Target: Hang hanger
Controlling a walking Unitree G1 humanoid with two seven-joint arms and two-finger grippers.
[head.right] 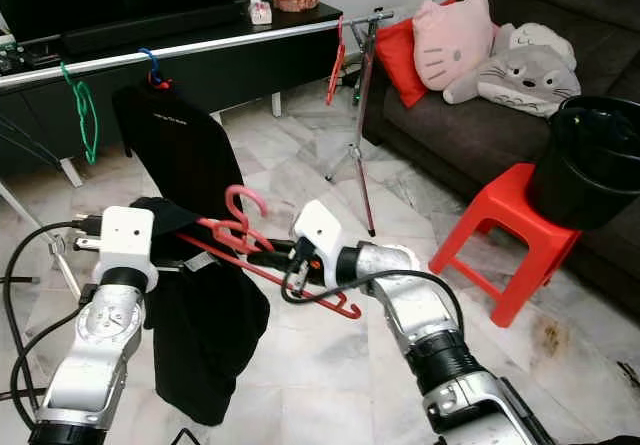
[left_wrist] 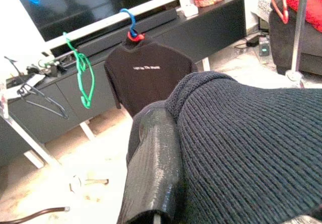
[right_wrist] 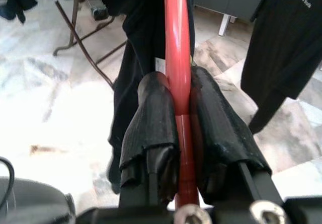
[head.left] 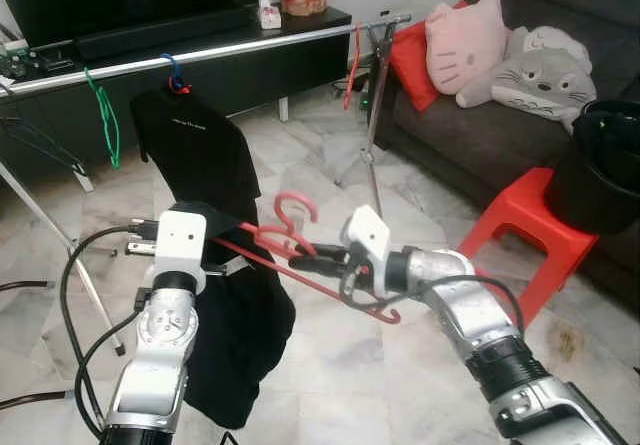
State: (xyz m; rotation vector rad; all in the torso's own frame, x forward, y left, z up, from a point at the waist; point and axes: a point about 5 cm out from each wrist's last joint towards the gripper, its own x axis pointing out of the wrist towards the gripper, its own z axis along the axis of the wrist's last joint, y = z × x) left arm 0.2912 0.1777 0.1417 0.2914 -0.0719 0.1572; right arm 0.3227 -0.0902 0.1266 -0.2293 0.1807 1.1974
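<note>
R gripper (right_wrist: 182, 133) clamped tight on the red hanger (head.left: 300, 255), one black finger each side of the bar; seen from the head, it holds it near the hook, mid-air, above the marble floor (head.left: 330, 365). Hanger runs diagonally from the L arm down to a curled end below the R wrist, pink hook up. L gripper (head.left: 215, 227) is buried in the dark garment (head.left: 235, 335); one finger (left_wrist: 153, 168) shows w/ knit fabric draped over it, can't tell if open or closed. Garment hangs from the L gripper, drooping toward the floor.

Beyond: silver rail (head.left: 200, 55) across the back, w/ a black tee (head.left: 195, 150) on a blue hanger (head.left: 172, 68), a green hanger (head.left: 105, 120) to its left, another red one (head.left: 352, 65) near the rail's right end by the stand pole (head.left: 375, 115). TV unit (head.left: 150, 75) behind the rail. Right side: red stool (head.left: 525, 230), black bucket (head.left: 600, 165) on top of it, sofa (head.left: 480, 135) w/ pink cat cushion (head.left: 465, 43) and grey plush (head.left: 535, 75).
</note>
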